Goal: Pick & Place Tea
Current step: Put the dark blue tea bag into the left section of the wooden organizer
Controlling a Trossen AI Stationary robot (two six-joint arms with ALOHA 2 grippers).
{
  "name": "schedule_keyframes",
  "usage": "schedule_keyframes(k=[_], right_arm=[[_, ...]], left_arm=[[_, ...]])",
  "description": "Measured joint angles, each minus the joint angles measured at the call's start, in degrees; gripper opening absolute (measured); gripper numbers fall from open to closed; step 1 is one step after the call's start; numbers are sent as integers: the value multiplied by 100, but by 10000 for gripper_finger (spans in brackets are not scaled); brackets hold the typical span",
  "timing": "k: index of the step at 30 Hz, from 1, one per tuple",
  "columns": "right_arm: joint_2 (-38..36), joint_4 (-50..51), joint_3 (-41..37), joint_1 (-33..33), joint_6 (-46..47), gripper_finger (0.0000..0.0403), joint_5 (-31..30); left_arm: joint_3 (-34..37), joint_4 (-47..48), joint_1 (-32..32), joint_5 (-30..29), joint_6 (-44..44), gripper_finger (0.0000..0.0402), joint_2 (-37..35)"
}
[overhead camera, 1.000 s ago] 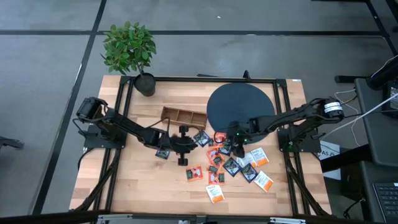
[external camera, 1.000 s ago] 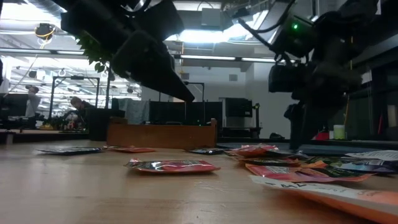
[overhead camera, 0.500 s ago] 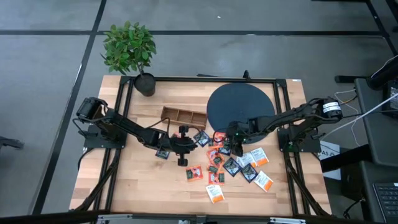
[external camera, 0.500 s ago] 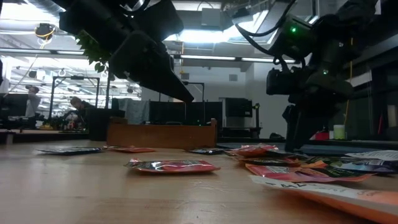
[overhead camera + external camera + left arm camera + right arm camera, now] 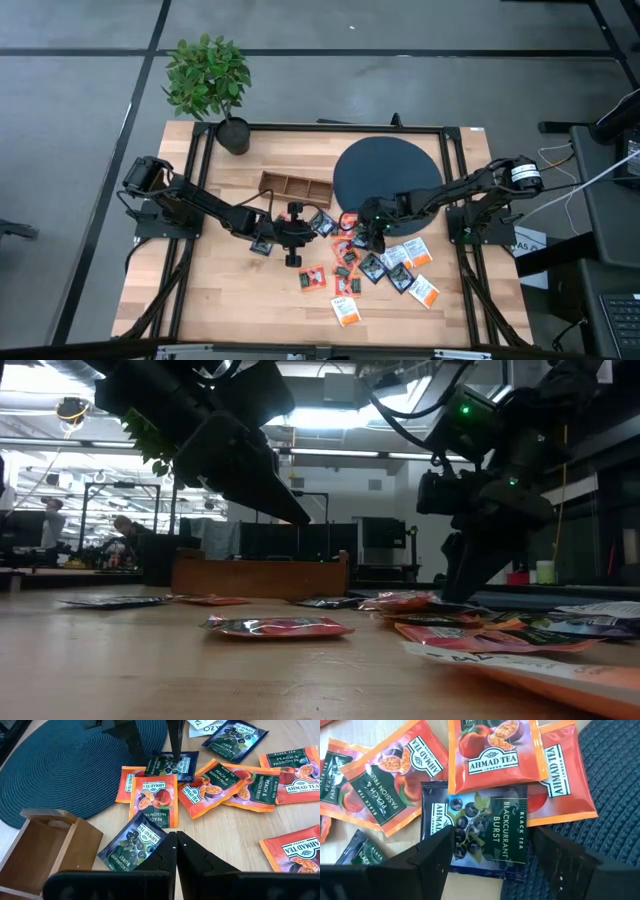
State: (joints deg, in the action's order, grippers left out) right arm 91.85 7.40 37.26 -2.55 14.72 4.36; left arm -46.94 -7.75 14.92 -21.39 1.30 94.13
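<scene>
- High view: the tea sachets [image 5: 372, 266] lie scattered on the wooden worktop [image 5: 220, 290], just below the black round mat [image 5: 388, 172] and to the right of the wooden compartment tray [image 5: 296, 186]. The right tool [image 5: 362, 236] hangs over the upper edge of the pile, near the mat's rim. The left tool [image 5: 318, 226] sits just beside the tray's right end, close to a dark sachet. A potted plant [image 5: 208, 82] stands at the worktop's far left corner.
- Low view: sachets [image 5: 278, 626] lie flat across the worktop, the tray [image 5: 260, 575] behind them. The right tool [image 5: 462, 575] reaches down to the pile; the left tool [image 5: 295, 515] is raised above the surface, its fingers pressed together.
- Left wrist view: the left tool [image 5: 176, 840] is closed to a narrow slit and holds nothing, above a blackcurrant sachet [image 5: 134, 841] that lies beside the tray [image 5: 45, 845].
- Right wrist view: the right tool [image 5: 492, 842] stands wide, its fingers [image 5: 427, 852] on either side of a dark blackcurrant sachet [image 5: 476, 827] that lies partly on the mat [image 5: 605, 780], among peach sachets [image 5: 492, 752].
</scene>
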Motion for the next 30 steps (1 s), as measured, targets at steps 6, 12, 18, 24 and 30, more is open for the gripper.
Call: schedule_keyframes(k=[6,12,18,24,30], right_arm=[[9,83,-2,-2,-11,240,-162],[13,150,-7,2,-24,163,-229],[15,184,-13,4,0,69,-217],[15,192,-13,1,9,9,-327],[15,202,-3,-2,7,5,-430]], left_arm=[[0,2,-2,-11,0,2,0],[0,2,-2,-12,-7,2,0],[0,4,-2,-14,-9,3,0],[0,13,-2,-15,-11,3,-2],[0,28,-2,-17,-11,3,-2]])
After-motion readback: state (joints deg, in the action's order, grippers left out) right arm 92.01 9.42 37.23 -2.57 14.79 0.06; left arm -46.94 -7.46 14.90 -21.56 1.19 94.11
